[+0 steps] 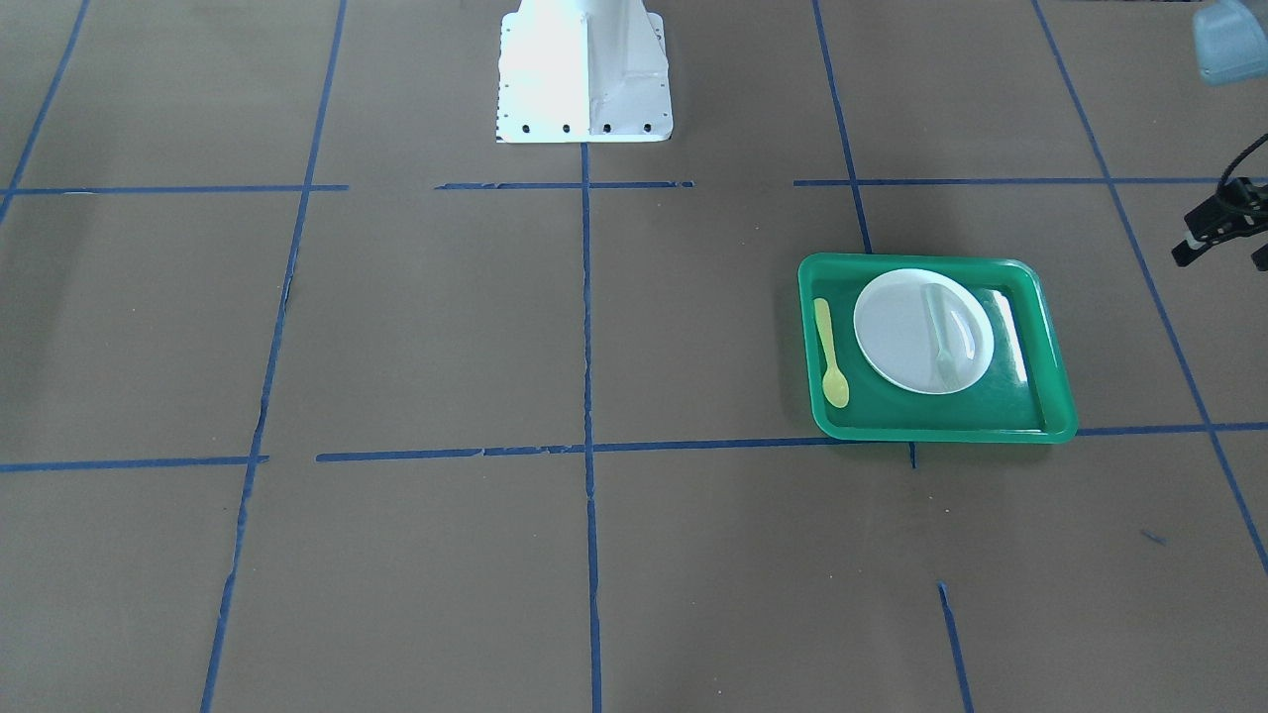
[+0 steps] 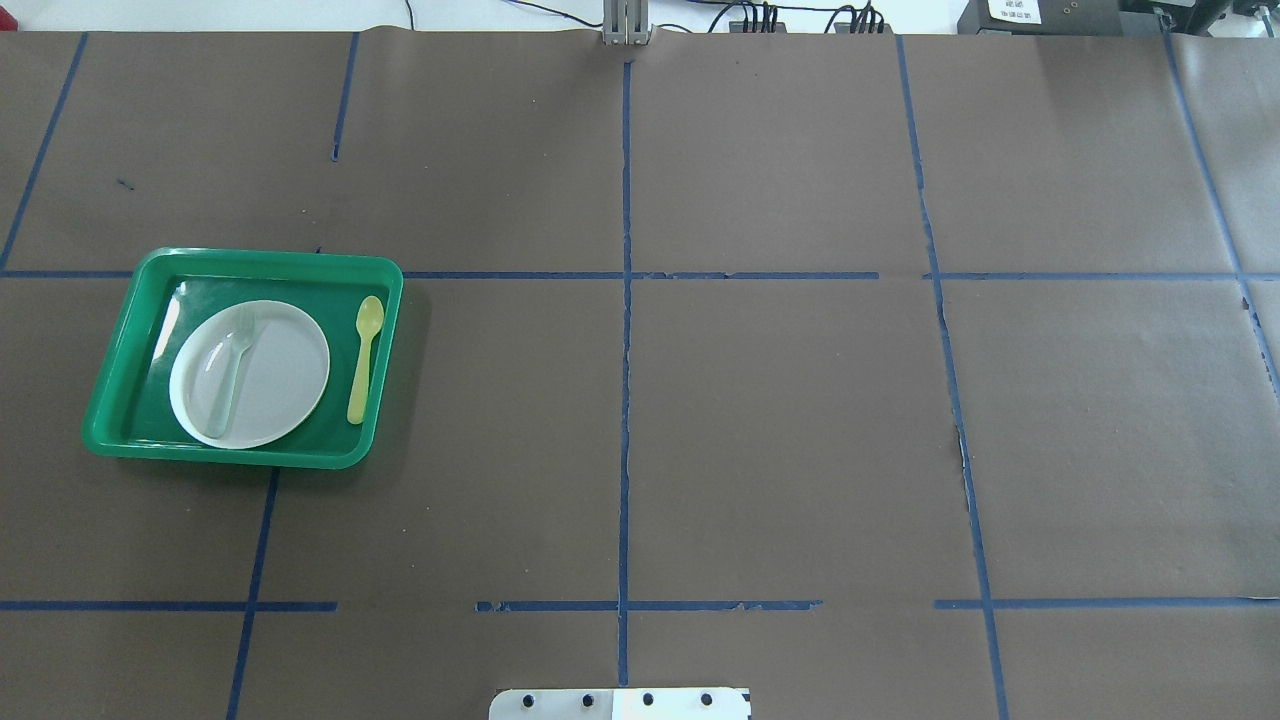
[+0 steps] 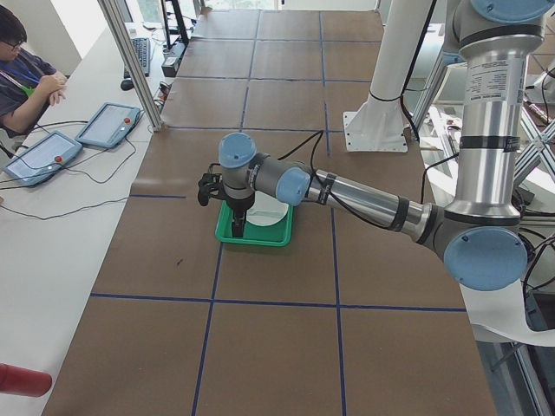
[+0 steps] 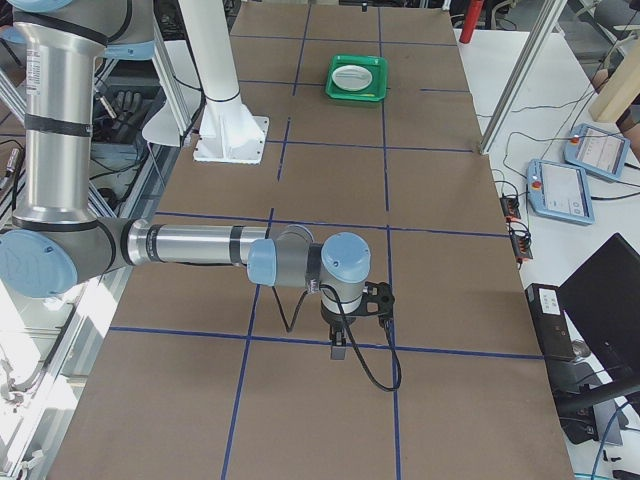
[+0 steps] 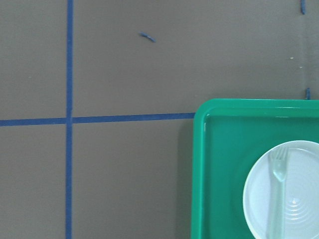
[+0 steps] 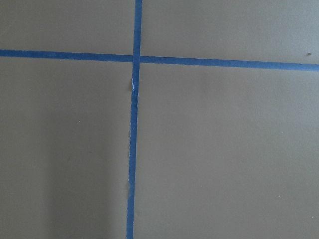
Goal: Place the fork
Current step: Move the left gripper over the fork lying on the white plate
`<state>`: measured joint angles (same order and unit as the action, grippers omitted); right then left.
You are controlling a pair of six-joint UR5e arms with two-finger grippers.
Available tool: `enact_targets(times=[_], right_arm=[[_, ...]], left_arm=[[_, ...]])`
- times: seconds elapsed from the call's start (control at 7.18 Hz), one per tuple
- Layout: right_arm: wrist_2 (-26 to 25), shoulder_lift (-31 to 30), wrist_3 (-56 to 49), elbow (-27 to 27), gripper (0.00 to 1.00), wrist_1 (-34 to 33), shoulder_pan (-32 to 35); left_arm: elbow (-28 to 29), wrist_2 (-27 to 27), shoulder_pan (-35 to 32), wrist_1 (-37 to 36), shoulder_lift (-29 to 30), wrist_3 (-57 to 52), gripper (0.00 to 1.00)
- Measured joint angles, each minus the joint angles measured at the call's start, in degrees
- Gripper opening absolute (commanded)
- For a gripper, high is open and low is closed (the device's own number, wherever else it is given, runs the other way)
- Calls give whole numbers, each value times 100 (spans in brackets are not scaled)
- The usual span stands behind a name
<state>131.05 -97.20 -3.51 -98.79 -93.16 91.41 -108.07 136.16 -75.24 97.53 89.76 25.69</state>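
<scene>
The pale translucent fork (image 1: 942, 337) lies on the white plate (image 1: 901, 337) inside the green tray (image 1: 1030, 408), tines toward the operators' side. It also shows in the overhead view (image 2: 230, 372) and the left wrist view (image 5: 277, 194). My left gripper (image 3: 239, 224) hangs above the table at the tray's outer end, off to the side of the fork. It shows clearly only in the left side view, and it is open. My right gripper (image 4: 338, 350) hangs over bare table far from the tray; I cannot tell its state.
A yellow plastic spoon (image 1: 830, 355) lies in the tray beside the plate, toward the table's middle. The white robot base (image 1: 584, 74) stands at the robot's edge. A black wrist part (image 1: 1220, 223) shows at the front view's right edge. Brown paper with blue tape lines covers the table.
</scene>
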Motion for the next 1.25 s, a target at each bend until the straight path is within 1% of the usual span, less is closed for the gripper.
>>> enact_targets(times=[0.14,0.28,0.42,0.7,0.97,1.25], right_arm=[[0,0,0,0,100,0,0],[0,0,-1,0,100,0,0],[0,0,2,0,100,0,0],[0,0,1,0,100,0,0],[0,0,3,0,100,0,0],[0,0,4,0,100,0,0]], left_arm=[[-50,-8,301,383,4,456,100],[-44,-27,596,638,16,692,100],[-15,-193,956,867,90,1021,100],[115,-859,1682,1067,426,1578,100],[545,-1075,1937,1104,824,1664,100],[796,-1127,2121,1188,915,1702,100]])
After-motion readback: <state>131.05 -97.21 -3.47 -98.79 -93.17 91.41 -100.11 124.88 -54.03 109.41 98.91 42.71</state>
